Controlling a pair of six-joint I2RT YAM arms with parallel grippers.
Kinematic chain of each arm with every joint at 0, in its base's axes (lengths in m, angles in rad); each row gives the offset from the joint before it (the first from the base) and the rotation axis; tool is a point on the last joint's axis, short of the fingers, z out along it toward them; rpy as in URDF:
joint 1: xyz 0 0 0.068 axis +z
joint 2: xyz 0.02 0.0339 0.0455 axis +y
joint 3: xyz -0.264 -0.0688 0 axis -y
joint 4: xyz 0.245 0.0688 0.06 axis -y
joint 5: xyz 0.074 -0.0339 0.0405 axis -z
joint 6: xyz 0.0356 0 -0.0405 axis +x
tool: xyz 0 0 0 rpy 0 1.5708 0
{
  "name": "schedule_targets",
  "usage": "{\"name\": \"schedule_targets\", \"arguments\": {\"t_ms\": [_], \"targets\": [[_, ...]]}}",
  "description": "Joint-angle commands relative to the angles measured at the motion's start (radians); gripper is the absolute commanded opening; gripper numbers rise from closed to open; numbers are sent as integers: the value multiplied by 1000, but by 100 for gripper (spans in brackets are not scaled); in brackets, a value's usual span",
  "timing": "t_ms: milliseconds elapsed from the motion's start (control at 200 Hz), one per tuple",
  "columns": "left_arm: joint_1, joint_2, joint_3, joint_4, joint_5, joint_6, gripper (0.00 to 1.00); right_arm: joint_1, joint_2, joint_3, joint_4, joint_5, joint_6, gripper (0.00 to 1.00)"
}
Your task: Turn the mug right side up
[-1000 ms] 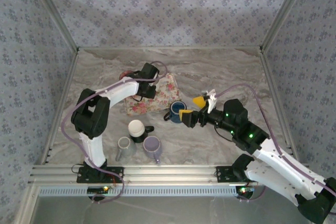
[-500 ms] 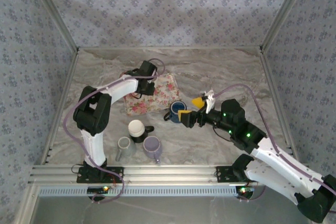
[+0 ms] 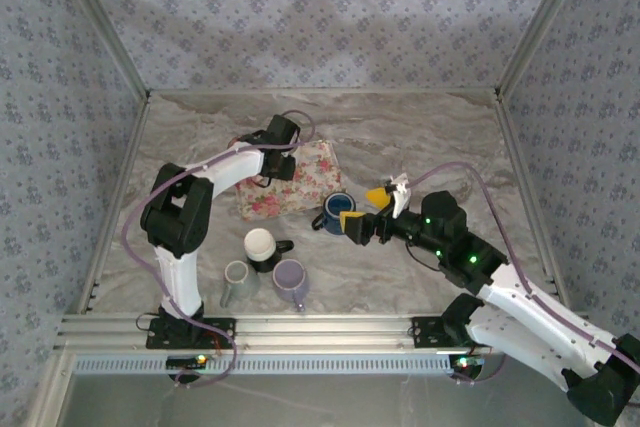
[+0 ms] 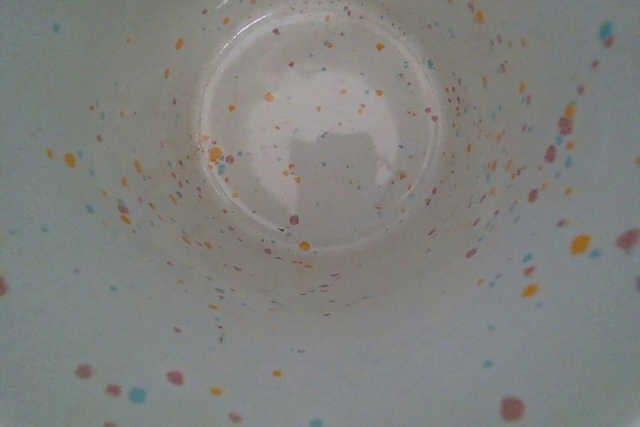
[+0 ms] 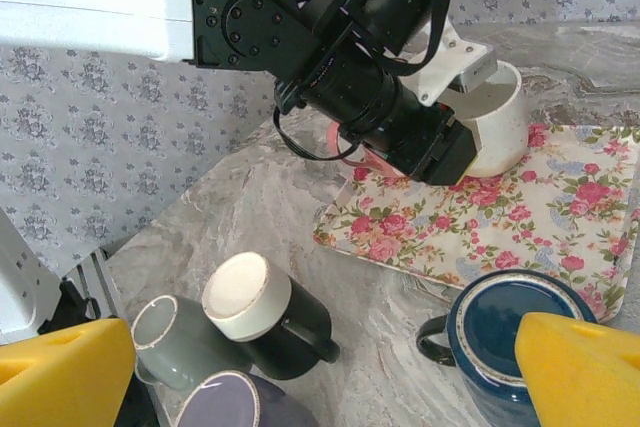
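At the rear of the bench, the speckled white mug stands mouth up on the floral tray. Your left wrist view looks into its dotted interior. The left gripper sits against the mug's near wall, and you cannot tell whether its jaws are apart or clamped. Your right gripper hovers with its yellow fingers spread wide, just beside a blue mug that stands upside down. A black mug, a grey mug and a lilac mug cluster near the front edge.
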Motion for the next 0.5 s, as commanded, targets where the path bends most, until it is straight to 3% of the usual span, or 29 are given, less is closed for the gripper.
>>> {"name": "schedule_targets", "arguments": {"t_ms": [0,495], "targets": [[-4,-70,-7,26,-37,-6,40,7,-16,13,-5,16,3,100],[-25,-249,-52,-26,14,-66,45,5,-36,108,-189,107,-27,100]]}}
